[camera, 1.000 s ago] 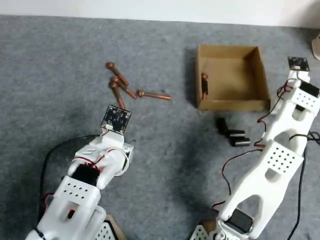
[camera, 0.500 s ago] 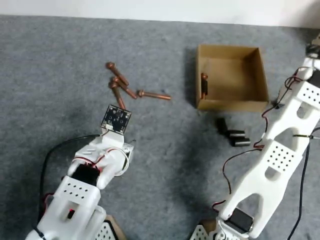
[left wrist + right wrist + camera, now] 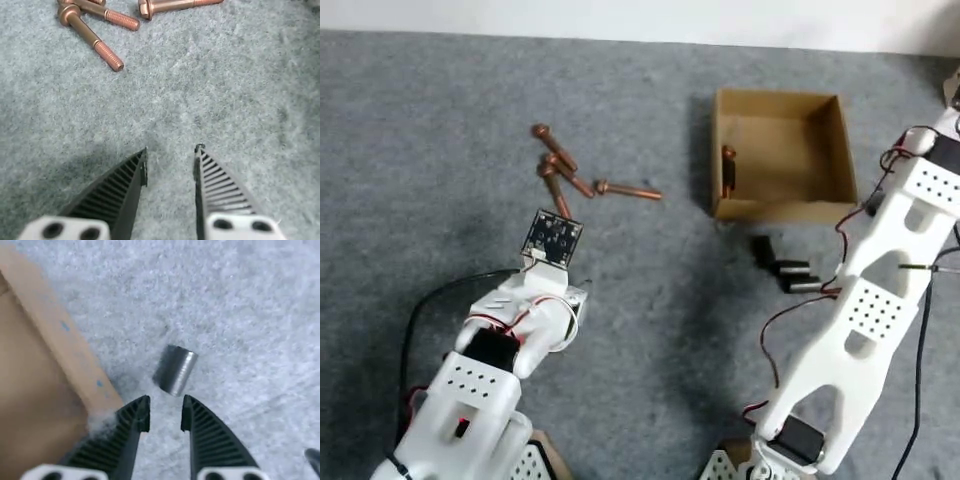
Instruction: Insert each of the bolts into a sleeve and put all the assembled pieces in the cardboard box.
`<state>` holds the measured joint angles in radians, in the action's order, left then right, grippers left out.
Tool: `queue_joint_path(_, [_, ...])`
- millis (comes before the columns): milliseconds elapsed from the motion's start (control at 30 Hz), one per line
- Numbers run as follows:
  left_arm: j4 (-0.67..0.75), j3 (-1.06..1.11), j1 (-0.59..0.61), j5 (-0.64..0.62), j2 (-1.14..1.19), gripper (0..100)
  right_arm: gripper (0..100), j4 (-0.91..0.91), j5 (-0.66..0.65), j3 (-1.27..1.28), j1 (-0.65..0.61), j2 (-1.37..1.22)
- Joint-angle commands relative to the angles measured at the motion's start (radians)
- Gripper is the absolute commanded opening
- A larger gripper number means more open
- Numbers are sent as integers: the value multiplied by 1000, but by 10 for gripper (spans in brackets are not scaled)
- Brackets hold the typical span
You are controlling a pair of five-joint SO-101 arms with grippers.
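Bare carpet [image 3: 670,290] lies open between the bolts [image 3: 572,177] and cardboard box [image 3: 785,210] (sleeves [image 3: 790,268] lie beside its near wall).

**Right arm swings outward**

The right arm [image 3: 880,300] has swung its wrist away from the box [image 3: 780,210], toward the right edge of the high view. Its middle link has slid slightly nearer the sleeves [image 3: 790,275].

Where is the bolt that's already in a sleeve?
In the high view, the sleeved bolt lies inside the cardboard box, along its left wall, the side facing the loose bolts.
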<state>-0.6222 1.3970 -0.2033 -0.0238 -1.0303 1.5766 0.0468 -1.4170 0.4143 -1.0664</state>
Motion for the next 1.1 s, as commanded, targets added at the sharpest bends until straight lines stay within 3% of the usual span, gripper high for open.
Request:
queue_joint_path(0, [15,-7,-16,5,-10,153,110,-16,61,-5,-21,22])
queue_joint_path(267, [15,-7,-16,5,-8,153,110,-28,74,-2,-13,18])
queue_joint_path(567, [15,-7,-16,5,-8,153,112,-105,212,56,30,12])
queue_joint_path(700, [15,-7,-16,5,-8,153,179,-147,259,150,51,12])
queue_joint_path(1067, [15,-7,-16,6,-7,153,188,-219,262,203,45,12])
